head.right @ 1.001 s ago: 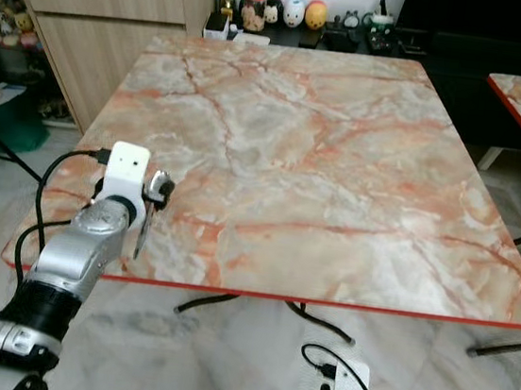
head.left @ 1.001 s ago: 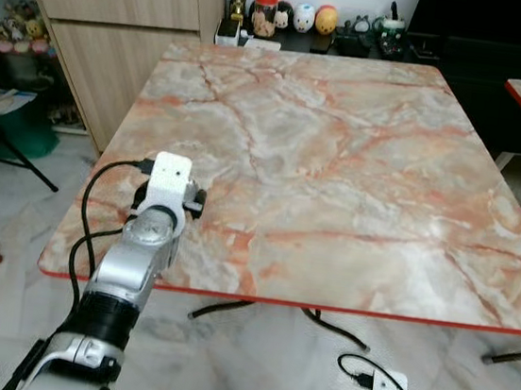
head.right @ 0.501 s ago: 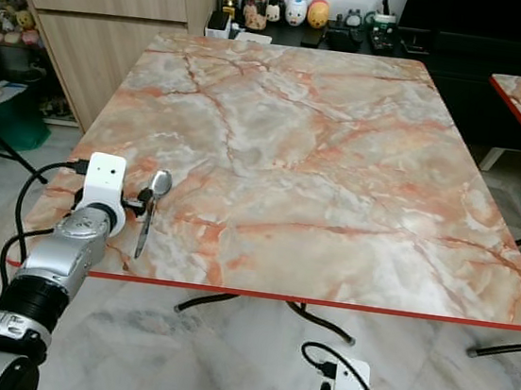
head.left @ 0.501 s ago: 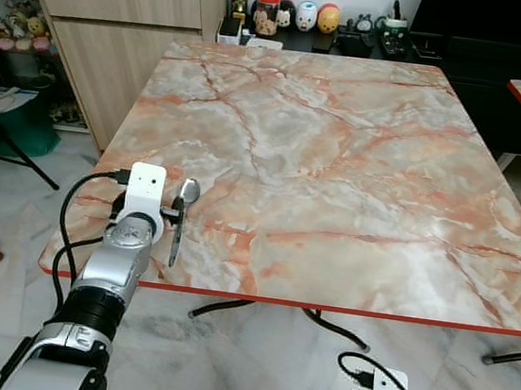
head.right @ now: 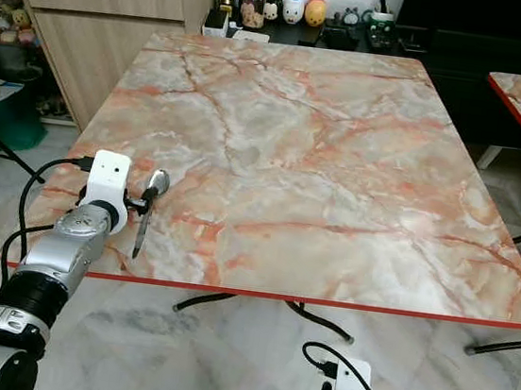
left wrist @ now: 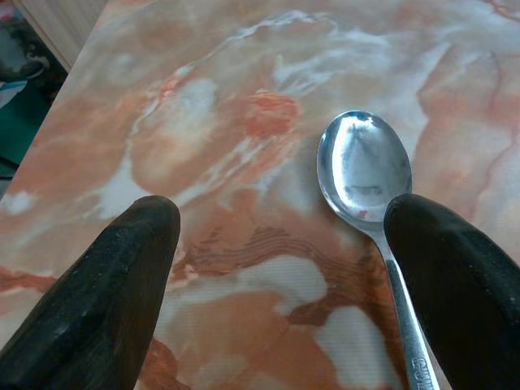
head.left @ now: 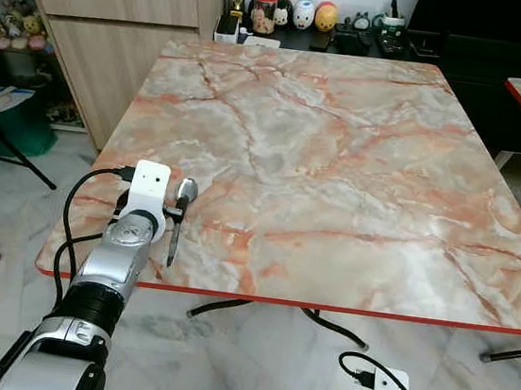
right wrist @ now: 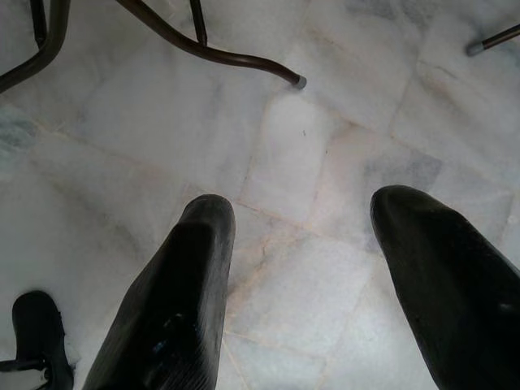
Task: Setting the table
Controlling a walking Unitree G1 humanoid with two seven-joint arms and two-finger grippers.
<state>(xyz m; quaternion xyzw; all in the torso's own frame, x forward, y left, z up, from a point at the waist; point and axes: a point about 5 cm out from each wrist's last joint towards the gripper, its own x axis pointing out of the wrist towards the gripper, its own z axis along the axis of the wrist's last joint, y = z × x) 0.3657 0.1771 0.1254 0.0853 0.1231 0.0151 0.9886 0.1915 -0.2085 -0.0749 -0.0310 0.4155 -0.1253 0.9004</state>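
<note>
One spoon (head.left: 180,216) now lies flat on the marbled surface (head.left: 341,157), near its front-left corner, bowl pointing away from the robot and handle running back toward the red front edge. A second ago the left arm covered that spot and the spoon could hardly be made out. Since then the arm has drawn back toward the robot's left, and over the last half second it has hardly shifted. In the left wrist view the left end effector (left wrist: 284,268) stands wide: one finger (left wrist: 122,284) sits well apart from the spoon, while the other (left wrist: 455,276) is just beside the handle or over it; whether it touches cannot be told.

Judged from this, the spoon has yet to be grasped and the left end effector looks set to pick it up. No plate or other cutlery is on the surface, so most of the setting seems yet to come.

Down by the floor (right wrist: 325,162), the right end effector (right wrist: 301,276) hangs idle with its fingers spread wide and nothing between them.
</note>
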